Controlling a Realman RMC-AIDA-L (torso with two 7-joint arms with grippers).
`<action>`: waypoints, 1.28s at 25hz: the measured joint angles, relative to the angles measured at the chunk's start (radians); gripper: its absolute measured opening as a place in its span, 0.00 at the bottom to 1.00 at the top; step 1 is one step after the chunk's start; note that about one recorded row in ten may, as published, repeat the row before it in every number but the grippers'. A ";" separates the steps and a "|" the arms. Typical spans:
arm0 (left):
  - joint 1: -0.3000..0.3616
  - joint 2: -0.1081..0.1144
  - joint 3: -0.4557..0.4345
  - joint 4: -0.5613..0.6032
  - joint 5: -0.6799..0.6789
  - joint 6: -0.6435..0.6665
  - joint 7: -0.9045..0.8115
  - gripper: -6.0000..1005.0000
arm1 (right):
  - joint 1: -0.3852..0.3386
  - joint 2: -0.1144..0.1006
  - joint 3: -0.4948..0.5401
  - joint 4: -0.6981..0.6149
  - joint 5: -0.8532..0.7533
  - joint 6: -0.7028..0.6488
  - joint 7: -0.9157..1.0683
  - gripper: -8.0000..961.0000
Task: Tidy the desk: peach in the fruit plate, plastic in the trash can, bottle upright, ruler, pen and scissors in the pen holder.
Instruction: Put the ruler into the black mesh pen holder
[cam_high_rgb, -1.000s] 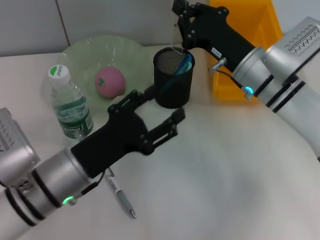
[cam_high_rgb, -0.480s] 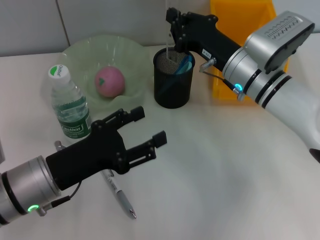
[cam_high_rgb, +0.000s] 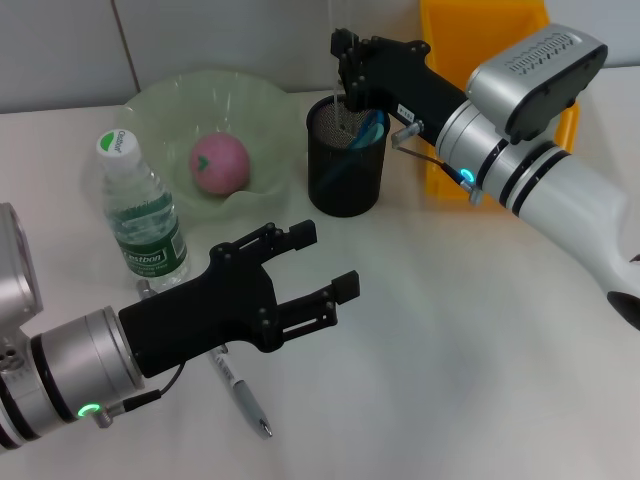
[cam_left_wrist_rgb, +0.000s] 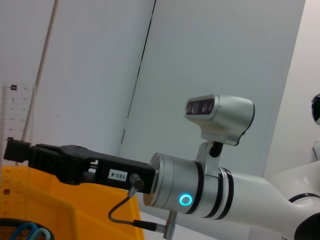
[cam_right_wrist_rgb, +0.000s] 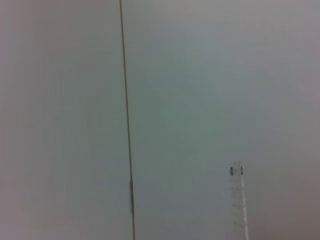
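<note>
Overhead, right pincer (cam_high_rgb: 345, 75) clamps ruler (cam_high_rgb: 338, 40) above pen holder (cam_high_rgb: 346, 160); left pincer (cam_high_rgb: 320, 265) spread, partly hiding pen (cam_high_rgb: 240, 395).

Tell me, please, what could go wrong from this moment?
The right claw holds the clear ruler upright over the pen holder; released off-centre, it might catch the rim or tip the holder. The open left claw hangs above the pen, near the bottle, which its arm could knock over.
</note>
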 joint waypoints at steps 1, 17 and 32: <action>0.000 0.000 0.000 0.000 0.000 0.001 -0.001 0.80 | 0.000 0.000 0.000 0.000 0.000 0.000 0.000 0.02; 0.002 -0.002 -0.003 -0.001 0.002 0.002 0.007 0.80 | 0.021 0.000 -0.004 0.015 -0.010 0.038 0.008 0.02; 0.005 -0.001 -0.016 -0.003 0.002 0.013 0.009 0.80 | -0.022 -0.003 -0.009 -0.005 -0.010 -0.018 0.108 0.53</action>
